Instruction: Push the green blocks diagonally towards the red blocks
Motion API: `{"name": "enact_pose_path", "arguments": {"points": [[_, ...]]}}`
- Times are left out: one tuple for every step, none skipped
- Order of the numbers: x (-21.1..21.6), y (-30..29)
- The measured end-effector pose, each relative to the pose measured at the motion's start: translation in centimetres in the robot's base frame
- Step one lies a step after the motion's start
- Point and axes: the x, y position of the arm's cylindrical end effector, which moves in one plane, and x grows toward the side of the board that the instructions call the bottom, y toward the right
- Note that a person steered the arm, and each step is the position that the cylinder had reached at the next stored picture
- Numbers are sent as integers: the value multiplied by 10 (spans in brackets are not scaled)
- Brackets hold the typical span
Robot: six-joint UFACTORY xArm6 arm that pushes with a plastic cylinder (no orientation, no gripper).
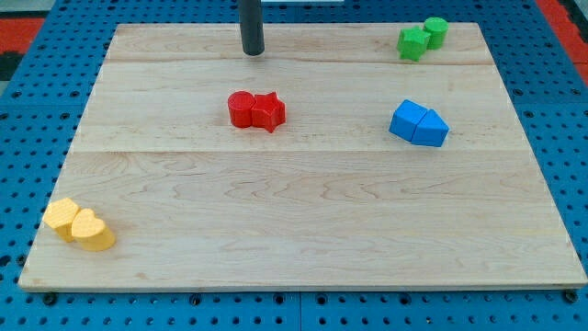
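A: Where's my tip?

B: At 12 o'clock on the wooden board, touching nothing; it is a bare rod with no jaws, so nothing is clamped.

A: The green blocks?

B: A green star-like block and a green cylinder, touching, at 1 o'clock, well apart from your tip.

A: Red?

B: A red cylinder and, probably, a red star, touching, just below your tip.

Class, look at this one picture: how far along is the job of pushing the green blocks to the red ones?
Done: nothing visible; the green blocks sit at the view's top right, far from the red blocks. In hand: my tip stands above the red pair, touching neither pair. Left: the whole diagonal push.
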Motion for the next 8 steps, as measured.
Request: {"name": "enact_pose_path", "arguments": {"points": [[0, 0], [-5, 0], [2, 17], [54, 99], [97, 198], [67, 329], [-6, 376], [-58, 338]]}}
